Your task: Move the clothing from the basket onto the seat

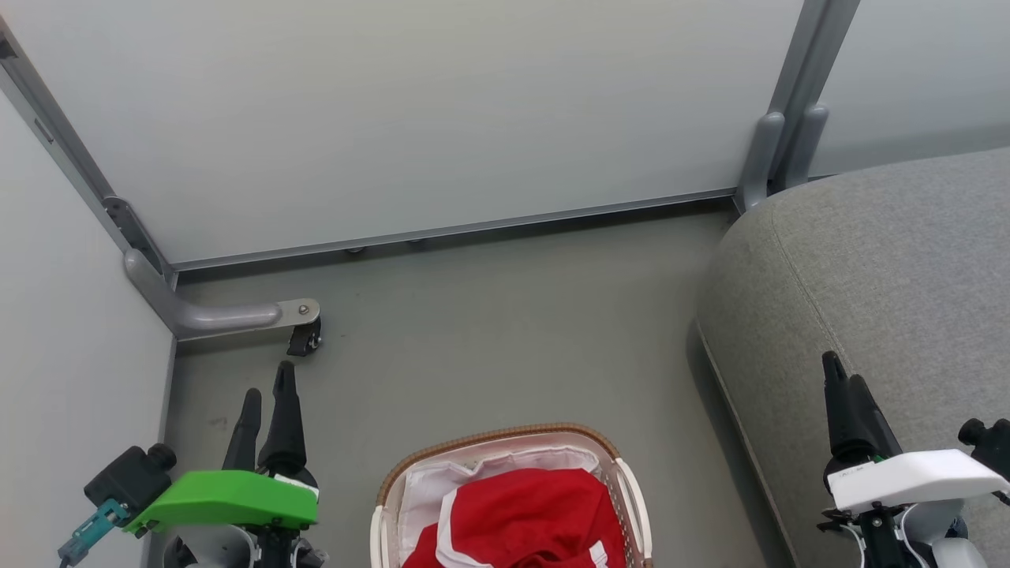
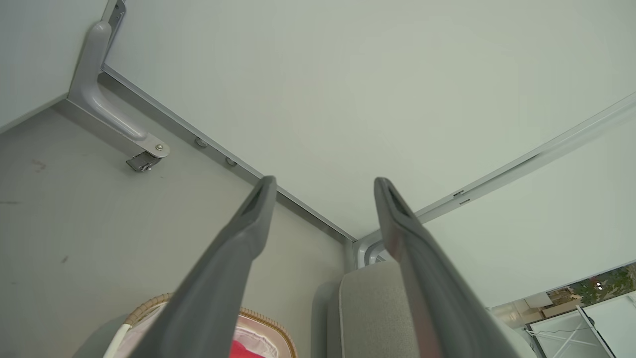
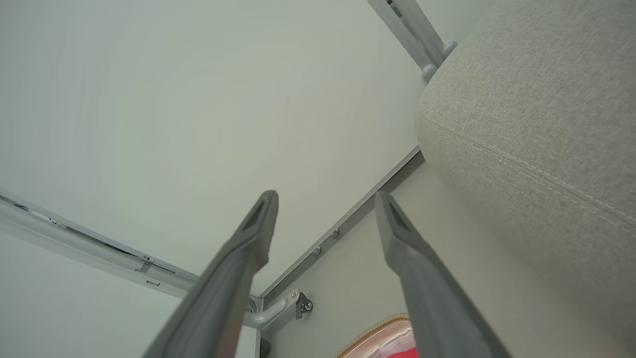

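Red clothing (image 1: 529, 517) with white trim lies heaped in the basket (image 1: 505, 439), a small white one with a brown woven rim and white liner, on the floor at the bottom centre of the head view. The grey upholstered seat (image 1: 884, 276) fills the right side. My left gripper (image 1: 268, 398) hangs open left of the basket, nothing between its fingers. My right gripper (image 1: 844, 379) is open over the seat's front edge. In the left wrist view the left gripper (image 2: 323, 184) frames the basket rim (image 2: 268, 323) and seat (image 2: 367, 308). In the right wrist view the right gripper (image 3: 325, 199) stands beside the seat (image 3: 536, 124).
Pale partition walls (image 1: 442, 110) close the back and left. A grey bracket foot with a small caster (image 1: 304, 335) sticks out on the floor near my left gripper. Grey floor (image 1: 505, 339) lies open between basket and wall. A metal post (image 1: 789, 142) stands behind the seat.
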Available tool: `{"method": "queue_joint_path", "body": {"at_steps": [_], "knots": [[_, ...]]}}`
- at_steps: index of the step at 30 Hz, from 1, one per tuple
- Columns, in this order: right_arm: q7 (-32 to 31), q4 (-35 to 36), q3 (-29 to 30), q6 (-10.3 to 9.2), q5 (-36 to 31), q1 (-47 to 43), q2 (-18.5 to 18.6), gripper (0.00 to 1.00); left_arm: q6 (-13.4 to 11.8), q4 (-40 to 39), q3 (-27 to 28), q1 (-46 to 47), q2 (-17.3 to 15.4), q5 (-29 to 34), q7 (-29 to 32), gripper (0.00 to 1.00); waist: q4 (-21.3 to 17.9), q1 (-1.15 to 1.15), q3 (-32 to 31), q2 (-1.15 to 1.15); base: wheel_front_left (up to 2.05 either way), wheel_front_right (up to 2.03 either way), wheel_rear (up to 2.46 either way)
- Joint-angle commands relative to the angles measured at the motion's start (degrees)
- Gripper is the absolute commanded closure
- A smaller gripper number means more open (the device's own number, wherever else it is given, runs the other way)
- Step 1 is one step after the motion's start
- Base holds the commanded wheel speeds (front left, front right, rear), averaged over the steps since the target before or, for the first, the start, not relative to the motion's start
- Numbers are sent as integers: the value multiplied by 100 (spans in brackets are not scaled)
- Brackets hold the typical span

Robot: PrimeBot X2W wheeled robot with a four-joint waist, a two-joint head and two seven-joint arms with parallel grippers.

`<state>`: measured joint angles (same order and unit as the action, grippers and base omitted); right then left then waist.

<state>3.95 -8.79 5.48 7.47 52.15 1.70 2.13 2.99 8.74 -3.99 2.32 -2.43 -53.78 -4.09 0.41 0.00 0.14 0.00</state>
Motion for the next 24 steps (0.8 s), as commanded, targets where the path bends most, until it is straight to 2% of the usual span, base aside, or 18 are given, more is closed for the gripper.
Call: {"method": "queue_joint_path", "body": {"at_steps": [1, 11, 24], "knots": [[65, 87, -29, 2, -248, -11, 45, 0, -32, -86, -49, -17, -34, 271, -52, 0, 2, 0, -1, 0, 0, 0, 0], [248, 23, -212, 2, -1193, -116, 53, 0, -117, -15, -176, -149, -39, 1171, -232, 0, 24, 0, -17, 0, 0, 0, 0], [448, -39, -391, 2, -2135, -206, 62, 0, -212, 37, -326, -223, -45, 1966, -434, 0, 55, 0, -23, 0, 0, 0, 0]]}}
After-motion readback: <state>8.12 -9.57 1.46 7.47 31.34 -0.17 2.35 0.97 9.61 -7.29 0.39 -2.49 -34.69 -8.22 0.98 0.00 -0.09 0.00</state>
